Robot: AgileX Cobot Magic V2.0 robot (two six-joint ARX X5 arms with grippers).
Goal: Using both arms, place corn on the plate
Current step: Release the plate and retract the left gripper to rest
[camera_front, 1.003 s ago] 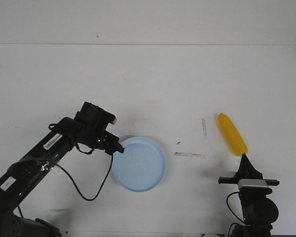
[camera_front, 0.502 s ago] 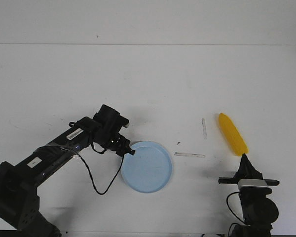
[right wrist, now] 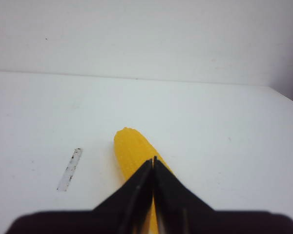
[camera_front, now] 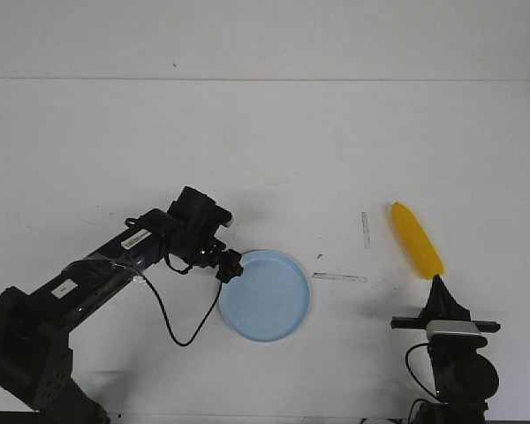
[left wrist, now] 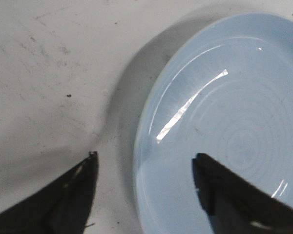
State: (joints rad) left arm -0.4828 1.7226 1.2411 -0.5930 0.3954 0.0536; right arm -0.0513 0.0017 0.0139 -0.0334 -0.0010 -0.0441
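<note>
The pale blue plate (camera_front: 267,299) lies on the white table in front of centre; the left wrist view shows it close up (left wrist: 224,97). My left gripper (camera_front: 230,265) is open at the plate's left rim. Its jaws straddle the rim (left wrist: 144,157), one finger over the bare table, the other over the plate's inside. The yellow corn (camera_front: 415,240) lies on the table to the right, apart from the plate. My right gripper (camera_front: 438,284) is shut and empty just in front of the corn's near end. In the right wrist view its closed tips (right wrist: 153,159) point along the corn (right wrist: 129,146).
Two thin strips of tape lie on the table between plate and corn, one upright (camera_front: 366,230) and one flat (camera_front: 339,277); the upright one also shows in the right wrist view (right wrist: 70,168). A black cable (camera_front: 172,322) loops from the left arm.
The left arm has reached to the right and the plate has slid a little right with it. The right arm and the corn have not moved.
</note>
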